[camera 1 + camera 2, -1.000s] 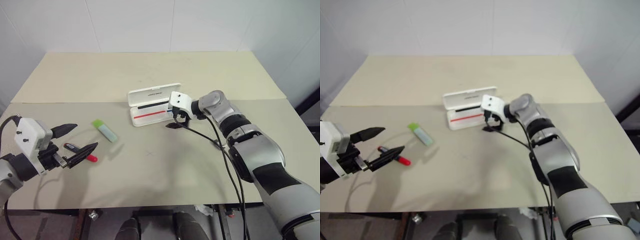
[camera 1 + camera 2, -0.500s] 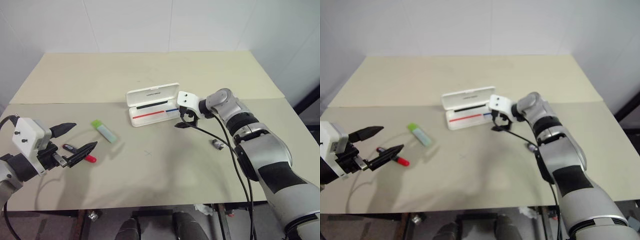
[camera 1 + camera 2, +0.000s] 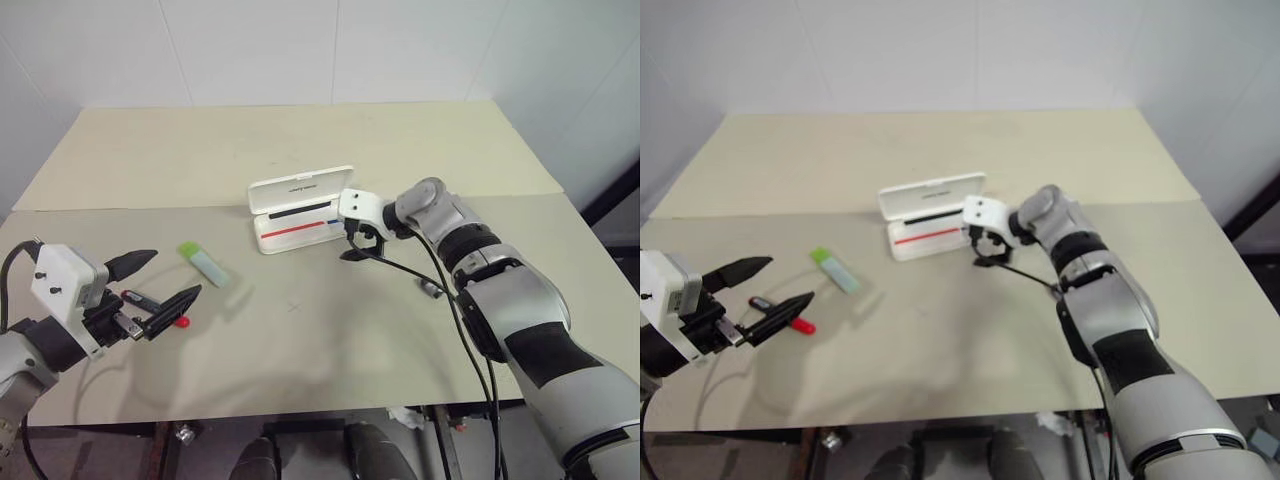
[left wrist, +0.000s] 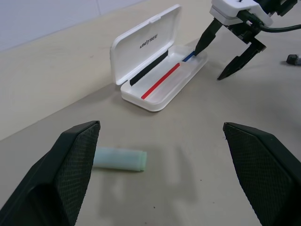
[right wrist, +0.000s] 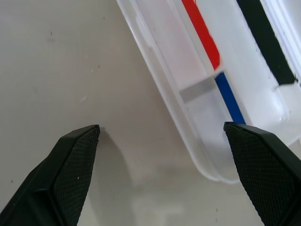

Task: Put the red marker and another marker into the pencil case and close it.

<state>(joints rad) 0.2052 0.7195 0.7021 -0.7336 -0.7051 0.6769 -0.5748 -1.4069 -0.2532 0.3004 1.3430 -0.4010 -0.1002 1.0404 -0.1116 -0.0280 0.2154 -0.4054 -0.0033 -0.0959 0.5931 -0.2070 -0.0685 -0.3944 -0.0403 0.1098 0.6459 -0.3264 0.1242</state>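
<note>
I have the case [image 3: 300,208] lying open in the middle of the table [image 3: 330,330], lid [image 4: 146,44] tipped up on the far side with small black lettering on it. Inside the tray I can see a black strip by the hinge and a red stripe running into a blue one. Nothing else lies in the tray that I can make out.

My right gripper [image 3: 356,244] hangs at the right end of the case, pointing down and leftward, fingers spread wide and empty. One fingertip [image 4: 202,46] sits at the case's right end by the blue stripe, the other [image 4: 225,73] over bare table just nearer me; I cannot tell whether the first touches the plastic.

The green marker [image 3: 205,262] lies on the table to the left of the case, well apart from it, lime cap toward the far left, pale body toward the near right. It is untouched.

The red marker [image 3: 160,312] lies nearer me and further left, dark body to the left, red cap to the right. My left gripper [image 3: 165,280] hovers at the left, fingers spread wide, holding nothing; in the head views its nearer finger [image 3: 172,304] overlaps the red marker, and I cannot tell whether it touches.

A small grey-black piece [image 3: 433,290] lies on the table to the right, near the right arm's cable [image 3: 400,268].
</note>
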